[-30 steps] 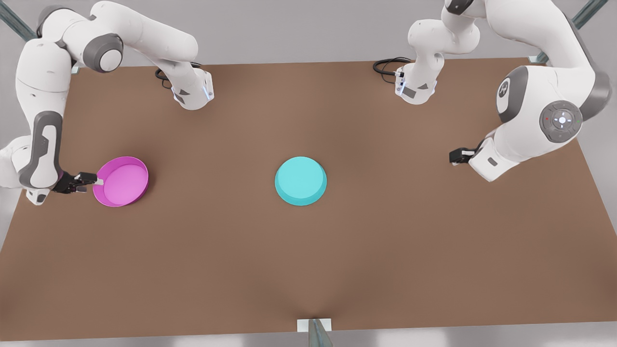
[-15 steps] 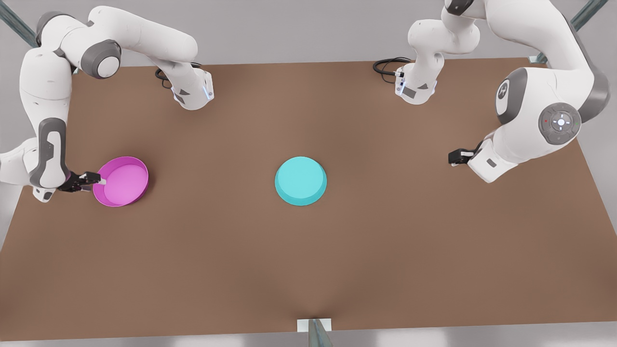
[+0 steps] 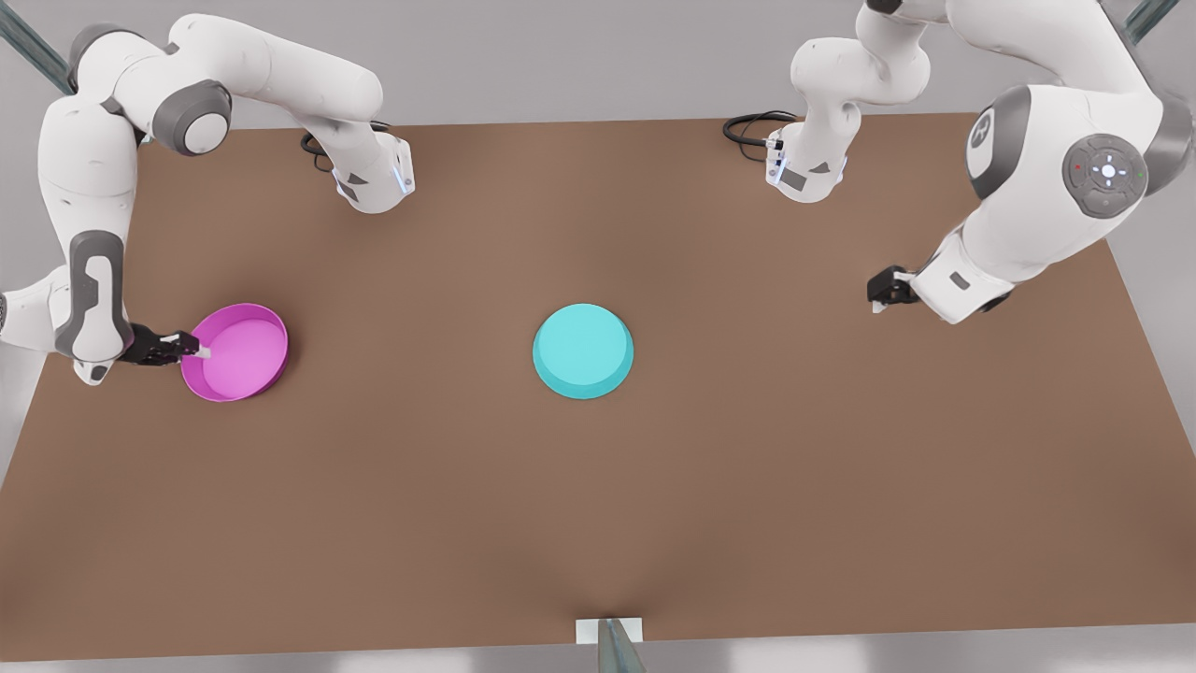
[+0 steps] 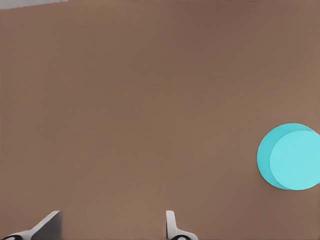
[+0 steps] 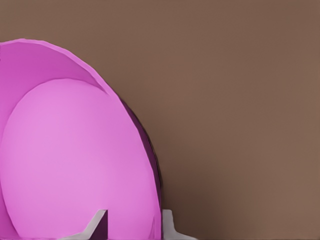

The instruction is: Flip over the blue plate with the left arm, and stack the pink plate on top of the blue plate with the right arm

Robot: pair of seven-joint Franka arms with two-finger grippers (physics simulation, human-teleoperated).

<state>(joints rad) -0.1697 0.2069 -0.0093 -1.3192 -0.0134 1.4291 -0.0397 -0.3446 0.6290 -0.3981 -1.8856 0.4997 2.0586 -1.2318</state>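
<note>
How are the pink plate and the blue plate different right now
The pink plate lies open side up, its hollow showing; the blue plate lies flipped, flat base up. The pink plate sits at the front view's left with the right gripper straddling its rim, one finger inside, one outside; the blue plate sits mid-table, untouched, the left gripper open and well away. Both are round, shallow, plain and alike in size.

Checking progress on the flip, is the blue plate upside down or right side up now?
Upside down. The blue plate shows its flat base on top with no hollow, while the pink plate shows its open inside.
</note>
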